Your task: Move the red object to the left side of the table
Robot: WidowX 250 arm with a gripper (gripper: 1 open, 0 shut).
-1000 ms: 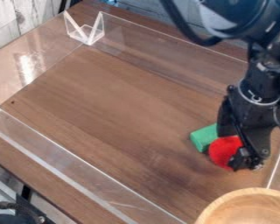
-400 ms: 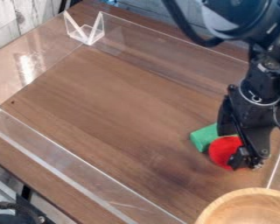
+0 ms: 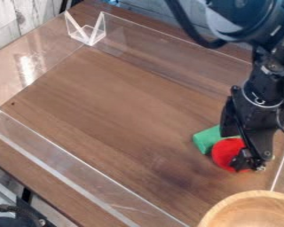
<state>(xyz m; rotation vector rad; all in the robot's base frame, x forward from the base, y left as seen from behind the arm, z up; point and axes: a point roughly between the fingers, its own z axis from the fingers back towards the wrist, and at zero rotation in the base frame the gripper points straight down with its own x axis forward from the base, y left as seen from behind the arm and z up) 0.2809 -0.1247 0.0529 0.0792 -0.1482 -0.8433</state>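
The red object, a small fuzzy red ball, rests on the dark wood table at the lower right. My black gripper points straight down over it. Its fingers stand open on either side of the ball, low at the tabletop. Part of the ball is hidden behind the fingers. Whether the fingers touch the ball cannot be told.
A green block lies right against the red ball's left side. A light wooden bowl sits at the bottom right corner. Clear acrylic walls border the table. A small clear stand sits at the far left corner.
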